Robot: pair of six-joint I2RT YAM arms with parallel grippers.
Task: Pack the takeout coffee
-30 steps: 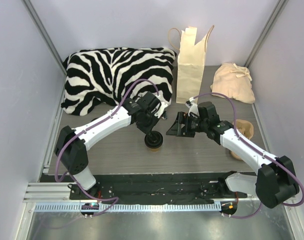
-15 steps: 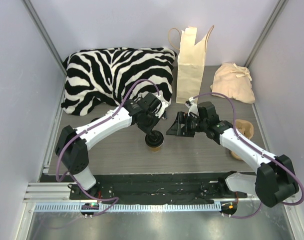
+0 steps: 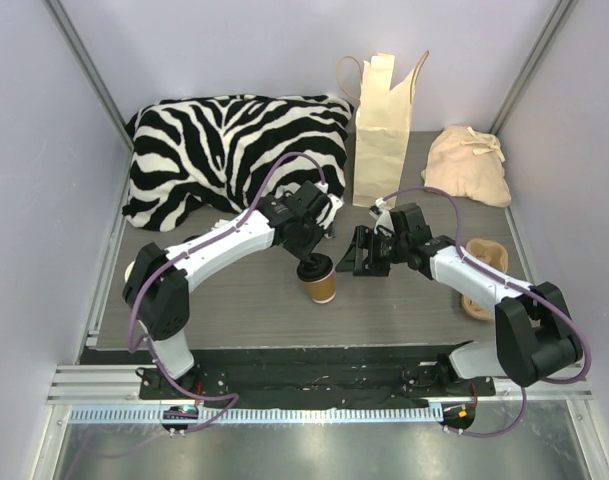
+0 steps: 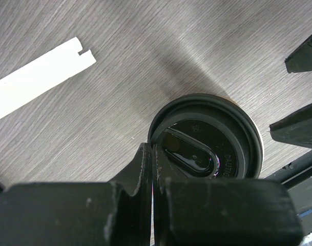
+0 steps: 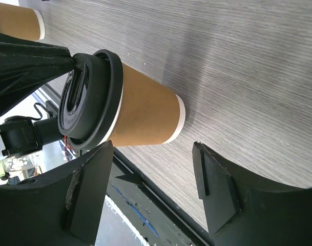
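The takeout coffee [image 3: 322,286] is a brown paper cup held tilted mid-table with a black lid [image 3: 314,268] on it. My left gripper [image 3: 309,258] is shut, and its tips pinch the lid's rim [image 4: 166,115] from above. In the left wrist view the left gripper [image 4: 153,154] meets the lid [image 4: 217,154] at its near edge. My right gripper [image 3: 346,256] is open just right of the cup. The right wrist view has the cup [image 5: 145,110] slightly ahead of the right gripper [image 5: 151,148], apart from both fingers.
A cream paper bag [image 3: 382,135] stands upright at the back. A zebra pillow [image 3: 234,150] fills the back left, a beige cloth sack [image 3: 469,165] the back right. More brown cups [image 3: 486,262] lie at the right edge. Another brown cup [image 5: 17,23] shows beyond.
The left gripper and the lidded cup have shifted slightly right, and the cup's brown side now shows. The right gripper has come closer to the cup and its jaws have narrowed a little.
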